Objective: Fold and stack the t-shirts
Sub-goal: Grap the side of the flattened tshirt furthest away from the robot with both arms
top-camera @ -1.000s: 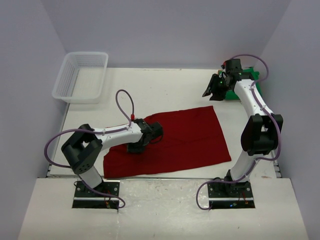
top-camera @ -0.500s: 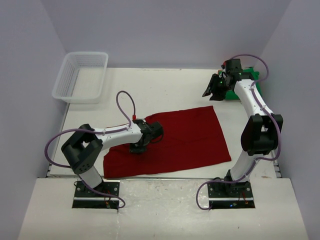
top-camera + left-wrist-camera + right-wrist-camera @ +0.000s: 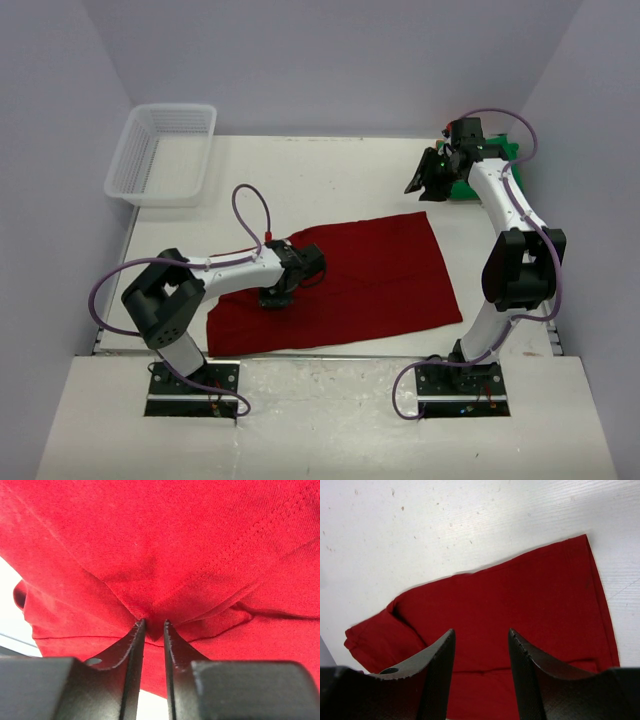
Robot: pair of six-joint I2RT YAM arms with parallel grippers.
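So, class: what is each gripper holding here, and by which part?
The left gripper pinches a small fold of the dark red t-shirt beside a stitched seam, towards its left side. The right gripper is open, holding nothing.

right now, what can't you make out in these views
green t-shirt: top view, mostly hidden behind the right arm; folded or not, unclear.
dark red t-shirt: left wrist view, cut off by the frame edges; top view, the left arm covers the pinched spot.
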